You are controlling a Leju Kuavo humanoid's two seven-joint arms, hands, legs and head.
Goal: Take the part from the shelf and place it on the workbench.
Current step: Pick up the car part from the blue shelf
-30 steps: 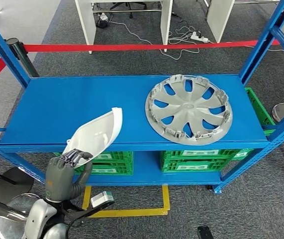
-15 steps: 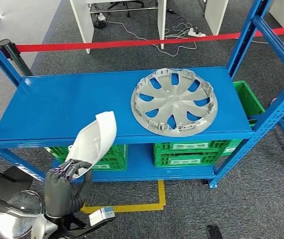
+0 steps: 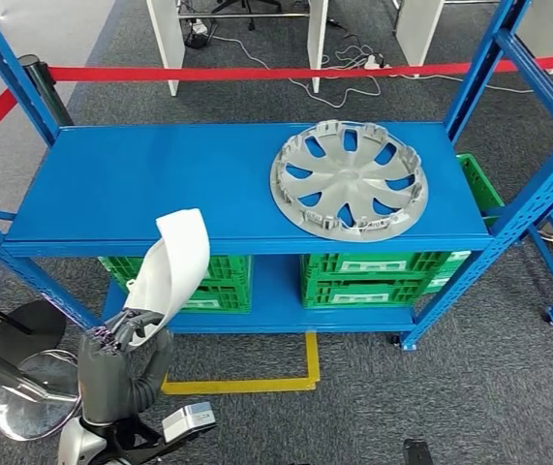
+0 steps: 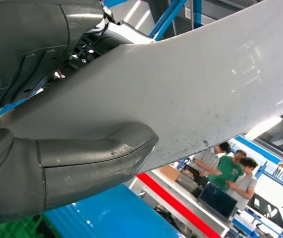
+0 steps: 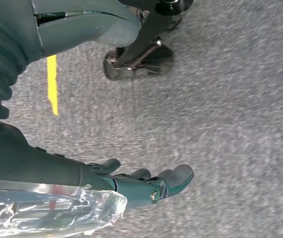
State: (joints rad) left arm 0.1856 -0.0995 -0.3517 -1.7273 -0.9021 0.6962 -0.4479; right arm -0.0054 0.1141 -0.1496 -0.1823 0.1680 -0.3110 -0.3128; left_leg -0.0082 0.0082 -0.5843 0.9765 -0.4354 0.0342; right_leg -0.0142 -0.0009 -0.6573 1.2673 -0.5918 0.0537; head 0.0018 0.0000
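Nearby, a silver multi-spoke plastic wheel cover [image 3: 349, 179] lies flat on the blue metal shelf [image 3: 149, 184], with green plastic crates [image 3: 376, 279] on the tier below. Red barrier tape [image 3: 259, 73] crosses grey carpet behind. Clear of the shelf's front edge, the left hand [image 3: 116, 358] grips the curved white plastic part [image 3: 174, 262]. The right hand [image 5: 147, 186] hangs with fingers apart, holding nothing.
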